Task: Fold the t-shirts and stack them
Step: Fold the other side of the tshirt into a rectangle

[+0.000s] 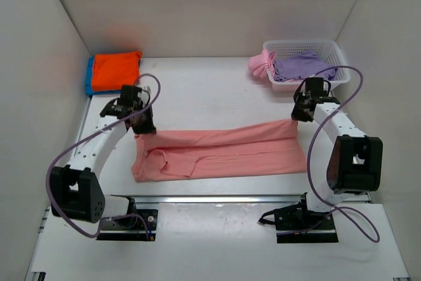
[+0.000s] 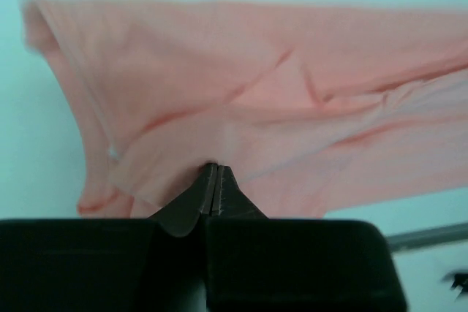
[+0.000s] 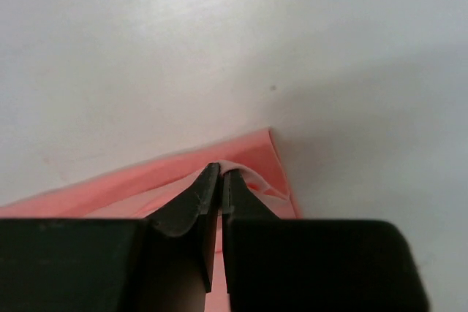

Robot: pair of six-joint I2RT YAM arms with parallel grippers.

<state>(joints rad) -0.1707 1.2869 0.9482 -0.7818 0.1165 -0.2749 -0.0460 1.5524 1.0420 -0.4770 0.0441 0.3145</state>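
Item: salmon-pink t-shirt (image 1: 223, 151), spread on the table between my arms. My left gripper (image 1: 143, 127) is clamped tight on its far-left edge, my right gripper (image 1: 299, 117) on its far-right corner.

Five shirts in all: one salmon-pink shirt (image 1: 223, 149), one orange shirt (image 1: 116, 70), one blue shirt (image 1: 88, 76), one lavender shirt (image 1: 299, 67), one brighter pink shirt (image 1: 260, 64). Two of them in the far-left pile, two at the basket, one on its own. One white basket (image 1: 332, 47). Two arms: left arm (image 1: 99, 144), right arm (image 1: 339, 126). Two grippers: left gripper (image 1: 143, 129), right gripper (image 1: 296, 118), two fingers on each. Two purple cables: left cable (image 1: 54, 170), right cable (image 1: 358, 82). One table (image 1: 210, 90).
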